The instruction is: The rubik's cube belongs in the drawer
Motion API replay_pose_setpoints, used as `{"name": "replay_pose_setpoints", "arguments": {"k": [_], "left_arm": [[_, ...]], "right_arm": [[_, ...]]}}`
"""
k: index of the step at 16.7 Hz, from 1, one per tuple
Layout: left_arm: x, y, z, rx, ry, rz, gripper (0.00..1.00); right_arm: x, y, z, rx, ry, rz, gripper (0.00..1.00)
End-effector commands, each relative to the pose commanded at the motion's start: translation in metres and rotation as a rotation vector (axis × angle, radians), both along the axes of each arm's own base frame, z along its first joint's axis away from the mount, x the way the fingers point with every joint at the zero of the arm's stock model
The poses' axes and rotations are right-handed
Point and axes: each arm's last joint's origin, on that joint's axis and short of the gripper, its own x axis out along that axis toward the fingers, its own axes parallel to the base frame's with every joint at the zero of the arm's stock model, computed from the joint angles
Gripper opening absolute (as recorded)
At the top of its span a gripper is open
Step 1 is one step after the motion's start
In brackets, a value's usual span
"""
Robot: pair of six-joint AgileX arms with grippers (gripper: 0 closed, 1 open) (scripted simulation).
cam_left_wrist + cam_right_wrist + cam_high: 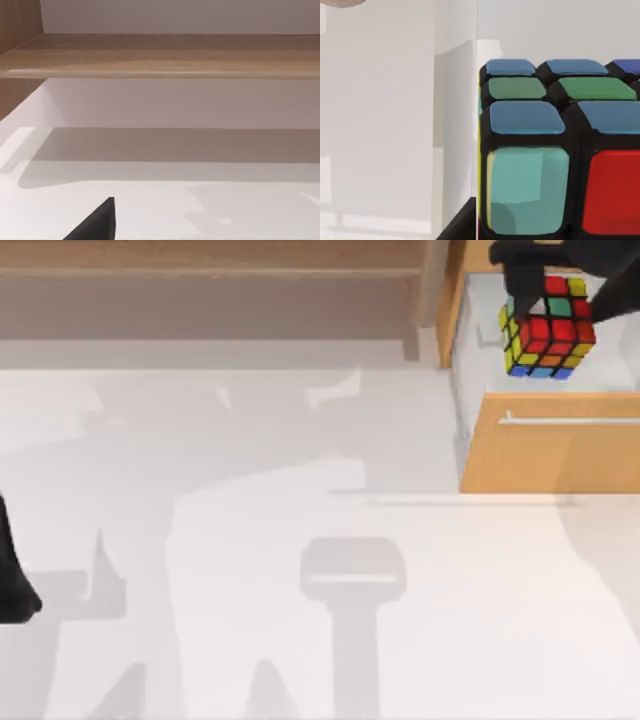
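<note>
Red and yellow stickers show on the rubik's cube, pinched in the right gripper above the open drawer; released off-centre, it may strike the wall; the left gripper is parked far away.

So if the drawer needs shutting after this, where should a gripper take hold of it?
Take the drawer by its thin silver bar handle, coming from the front with jaws above and below it. The bar runs level across the front panel, the only narrow part.
</note>
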Motion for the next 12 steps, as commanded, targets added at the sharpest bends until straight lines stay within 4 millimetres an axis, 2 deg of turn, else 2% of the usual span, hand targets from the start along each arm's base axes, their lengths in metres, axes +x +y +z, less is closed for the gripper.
{"name": "replay_pose_setpoints", "arguments": {"k": [3,5,11,12], "left_arm": [[0.000,0.000,0.000,0.000,0.000,0.000,1.00],[0.000,0.000,0.000,0.000,0.000,0.000,1.00],[0.000,0.000,0.000,0.000,0.000,0.000,1.00],[0.000,0.000,0.000,0.000,0.000,0.000,1.00]], "right_arm": [[0.016,-0.025,-0.055,-0.076,0.175,-0.026,0.00],[0.020,-0.030,-0.073,-0.098,0.232,-0.024,0.00],[0.020,-0.030,-0.075,-0.100,0.238,-0.023,0.00],[0.020,-0.030,-0.075,-0.100,0.238,-0.023,0.08]]}}
